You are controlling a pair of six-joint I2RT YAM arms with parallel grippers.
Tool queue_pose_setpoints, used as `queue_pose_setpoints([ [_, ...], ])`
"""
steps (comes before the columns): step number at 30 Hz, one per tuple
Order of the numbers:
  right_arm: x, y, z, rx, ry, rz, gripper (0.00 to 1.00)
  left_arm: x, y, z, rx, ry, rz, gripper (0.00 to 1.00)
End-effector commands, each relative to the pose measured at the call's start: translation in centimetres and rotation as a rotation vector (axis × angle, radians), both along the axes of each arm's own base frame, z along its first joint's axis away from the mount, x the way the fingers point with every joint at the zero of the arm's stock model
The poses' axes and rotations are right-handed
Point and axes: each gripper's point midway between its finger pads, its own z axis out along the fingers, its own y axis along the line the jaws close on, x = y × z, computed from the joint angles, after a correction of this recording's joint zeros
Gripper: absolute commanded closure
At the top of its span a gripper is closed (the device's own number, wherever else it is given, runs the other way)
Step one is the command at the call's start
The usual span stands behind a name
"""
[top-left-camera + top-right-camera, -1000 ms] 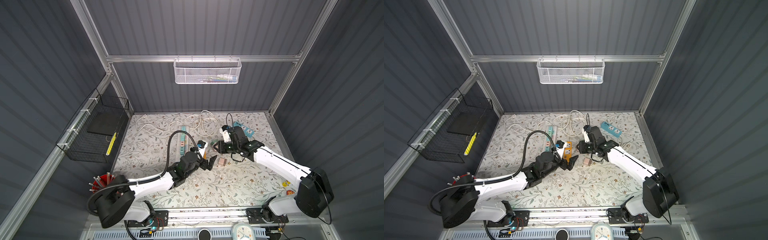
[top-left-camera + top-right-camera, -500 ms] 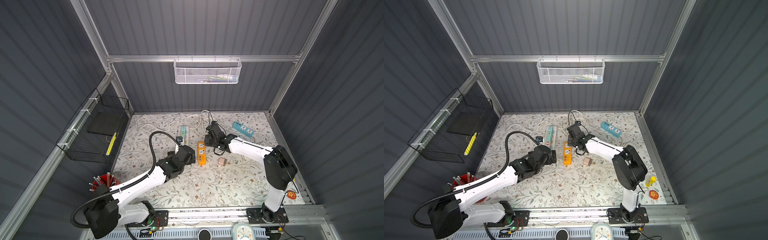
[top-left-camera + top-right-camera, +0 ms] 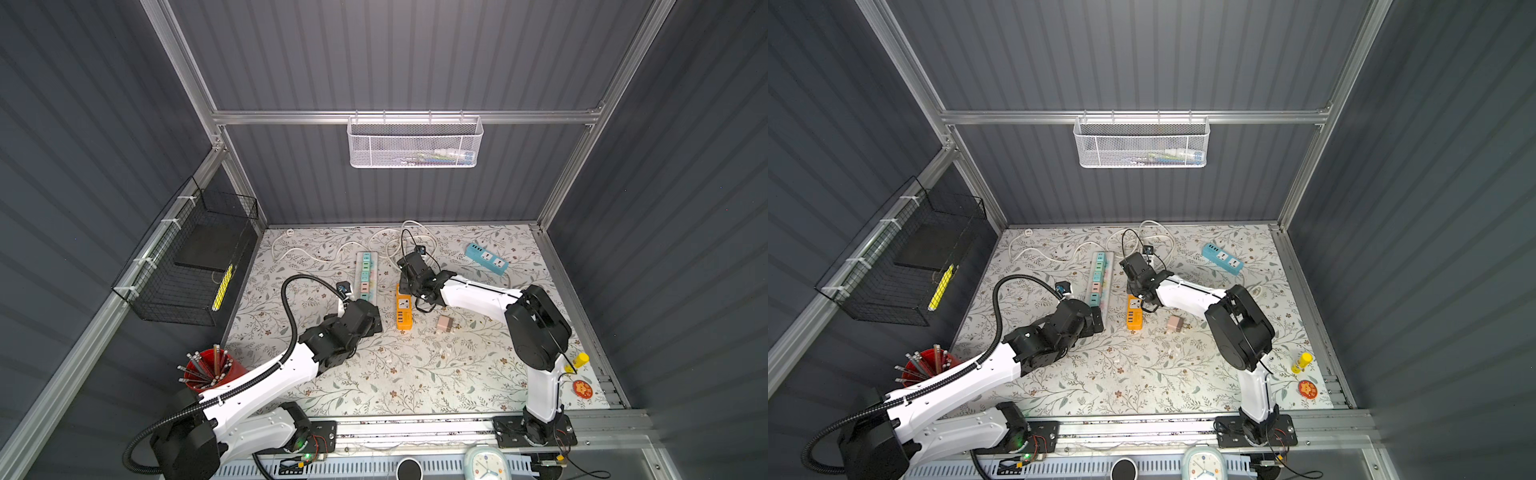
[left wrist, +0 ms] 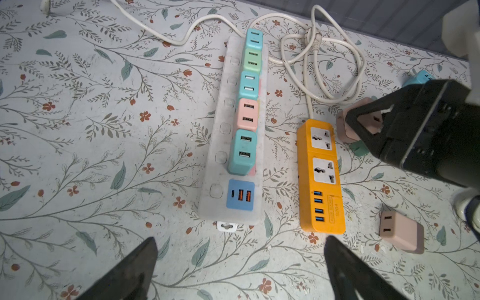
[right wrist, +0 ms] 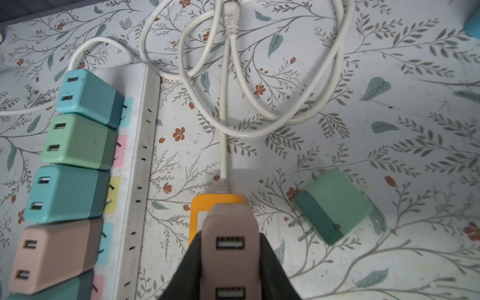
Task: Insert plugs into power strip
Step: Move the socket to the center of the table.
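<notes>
Teal, mint, pink plugs (image 4: 248, 85); orange pwr strip (image 4: 321, 179); floral mat (image 4: 78, 135).

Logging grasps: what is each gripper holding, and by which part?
The right gripper clamps a pink plug by its two side faces; left gripper is open, holding nothing.

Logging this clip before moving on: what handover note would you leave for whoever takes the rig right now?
Left gripper: open, empty, by the white strip's end.
Right gripper: shut on a pink plug over the orange strip's cord end.
Done: five plugs seated in the white strip.
Left: seat the held plug; green plug and second pink plug lie loose on the mat.
</notes>
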Motion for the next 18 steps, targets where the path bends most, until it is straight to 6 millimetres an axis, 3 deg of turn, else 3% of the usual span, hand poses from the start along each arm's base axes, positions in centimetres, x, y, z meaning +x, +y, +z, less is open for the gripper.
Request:
queue_pose_setpoints([
  [1, 0.7, 0.0, -0.1, -0.014, -0.007, -0.034, 0.82, -0.5, 0.1, -0.8, -0.05, 0.02, 0.013, 0.0],
  [10, -0.6, 0.6, -1.4, -0.034, 0.027, -0.035, 0.83, -0.9, 0.7, -0.9, -0.046, 0.016, 0.019, 0.0],
  [18, -1.6, 0.0, -0.4, -0.028, 0.009, -0.068, 0.83, -1.0, 0.8, -0.1, -0.047, 0.003, 0.008, 0.0],
])
